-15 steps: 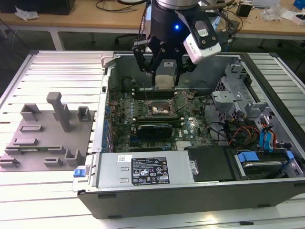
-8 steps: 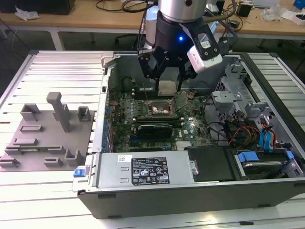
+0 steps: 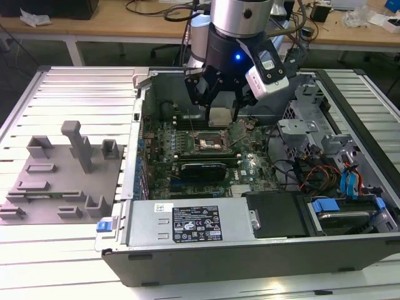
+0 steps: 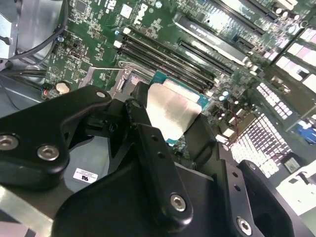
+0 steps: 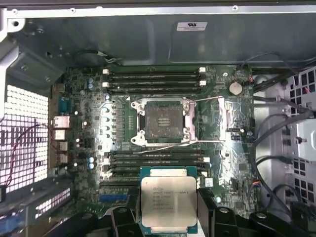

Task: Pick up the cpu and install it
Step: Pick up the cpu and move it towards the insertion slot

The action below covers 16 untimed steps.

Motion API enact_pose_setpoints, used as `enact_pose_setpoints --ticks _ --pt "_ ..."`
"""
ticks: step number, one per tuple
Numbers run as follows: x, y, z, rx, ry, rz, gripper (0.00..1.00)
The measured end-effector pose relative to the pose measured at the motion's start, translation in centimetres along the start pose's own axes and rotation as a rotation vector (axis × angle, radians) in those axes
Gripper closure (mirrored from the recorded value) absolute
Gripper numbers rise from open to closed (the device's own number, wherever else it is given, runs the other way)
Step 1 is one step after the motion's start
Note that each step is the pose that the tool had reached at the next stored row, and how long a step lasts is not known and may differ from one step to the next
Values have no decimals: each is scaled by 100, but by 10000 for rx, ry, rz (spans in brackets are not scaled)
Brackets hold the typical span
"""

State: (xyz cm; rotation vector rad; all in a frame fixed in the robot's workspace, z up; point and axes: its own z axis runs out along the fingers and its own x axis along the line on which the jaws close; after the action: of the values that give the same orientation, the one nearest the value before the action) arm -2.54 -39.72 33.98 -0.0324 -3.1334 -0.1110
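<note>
black two-fingered claw (image 3: 220, 111) grips the flat square silver-topped cpu (image 5: 168, 201) by two opposite edges, holding it level in the air above the green motherboard (image 5: 228, 163), near its open metal-framed socket (image 5: 161, 121), inside the dark computer case (image 3: 262, 259).

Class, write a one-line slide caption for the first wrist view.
The hand holds the cpu above the motherboard, not yet in its open socket.

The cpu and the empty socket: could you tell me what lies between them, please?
In the first wrist view, rows of memory slots lie between the gripped cpu and the socket.
</note>
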Motion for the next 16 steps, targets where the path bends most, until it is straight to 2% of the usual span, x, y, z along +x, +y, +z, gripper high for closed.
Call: enact_pose_setpoints --ticks 11,16 --pt "2 119 229 -1 0 0 45" --pt "2 137 311 0 4 1 45"
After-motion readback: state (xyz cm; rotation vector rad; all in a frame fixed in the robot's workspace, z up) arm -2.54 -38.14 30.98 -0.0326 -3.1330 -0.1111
